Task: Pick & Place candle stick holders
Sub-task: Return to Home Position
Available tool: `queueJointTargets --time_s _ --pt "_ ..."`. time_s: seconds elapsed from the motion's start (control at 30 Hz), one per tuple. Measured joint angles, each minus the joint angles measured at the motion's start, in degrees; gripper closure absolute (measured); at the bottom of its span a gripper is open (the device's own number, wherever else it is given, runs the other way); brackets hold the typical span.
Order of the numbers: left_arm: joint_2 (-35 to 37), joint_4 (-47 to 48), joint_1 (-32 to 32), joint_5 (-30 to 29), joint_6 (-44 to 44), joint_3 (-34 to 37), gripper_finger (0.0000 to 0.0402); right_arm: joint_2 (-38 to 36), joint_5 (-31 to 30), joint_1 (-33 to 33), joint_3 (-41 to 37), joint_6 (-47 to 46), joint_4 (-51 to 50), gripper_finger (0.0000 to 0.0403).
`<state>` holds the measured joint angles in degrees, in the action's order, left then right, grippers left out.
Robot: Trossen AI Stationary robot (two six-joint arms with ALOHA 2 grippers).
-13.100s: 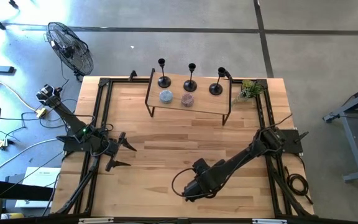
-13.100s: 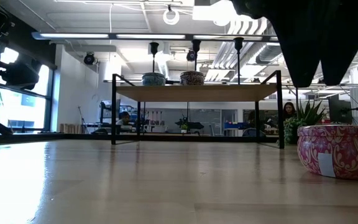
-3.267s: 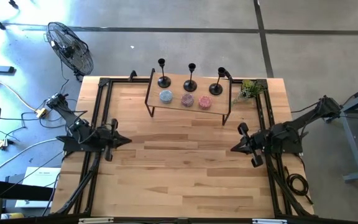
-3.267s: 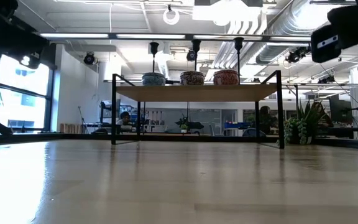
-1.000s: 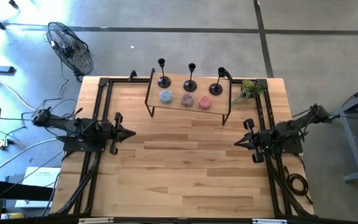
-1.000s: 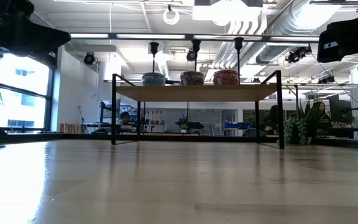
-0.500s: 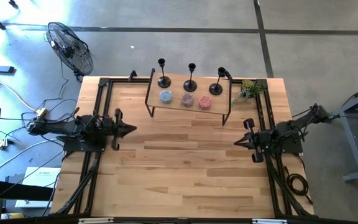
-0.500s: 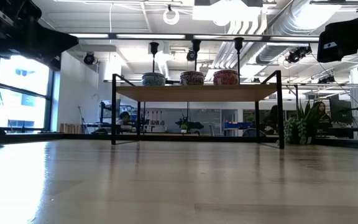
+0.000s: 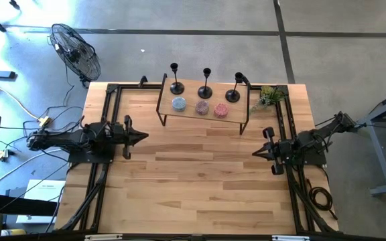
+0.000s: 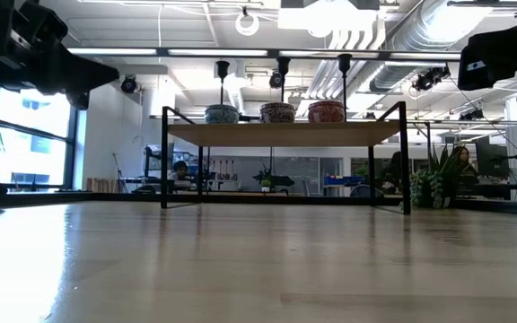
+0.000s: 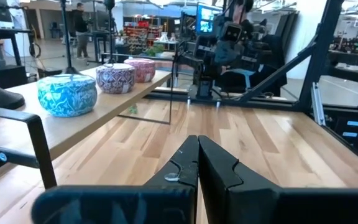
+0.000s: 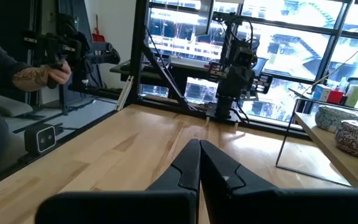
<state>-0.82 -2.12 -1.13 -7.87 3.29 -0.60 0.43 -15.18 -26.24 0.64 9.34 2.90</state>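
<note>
- High view: the three candle stick holders (image 9: 206, 84) stand upright in a row along the far side of the shelf (image 9: 240, 115), with three scented candles (image 9: 202, 106) just near of them. The left gripper (image 9: 141, 137) is at the table's left edge and the right gripper (image 9: 255, 152) at its right edge, both well apart from the shelf.
- Low view: the holders' cups rise above the candles.
- Left wrist view: the left fingers are pressed together and carry nothing.
- Right wrist view: the right fingers also meet, with nothing between them.
- Judgement: placing looks finished. To go home well, each arm should fold back slowly, with the pincers closed, and keep away from the shelf legs.
</note>
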Motion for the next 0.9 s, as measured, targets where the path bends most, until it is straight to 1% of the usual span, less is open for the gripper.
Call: queueJointTargets --time_s 0.9 --pt "-0.2 0.0 0.0 -0.1 0.0 0.0 0.0401 0.3 1.0 0.0 -0.1 -0.3 1.5 0.0402"
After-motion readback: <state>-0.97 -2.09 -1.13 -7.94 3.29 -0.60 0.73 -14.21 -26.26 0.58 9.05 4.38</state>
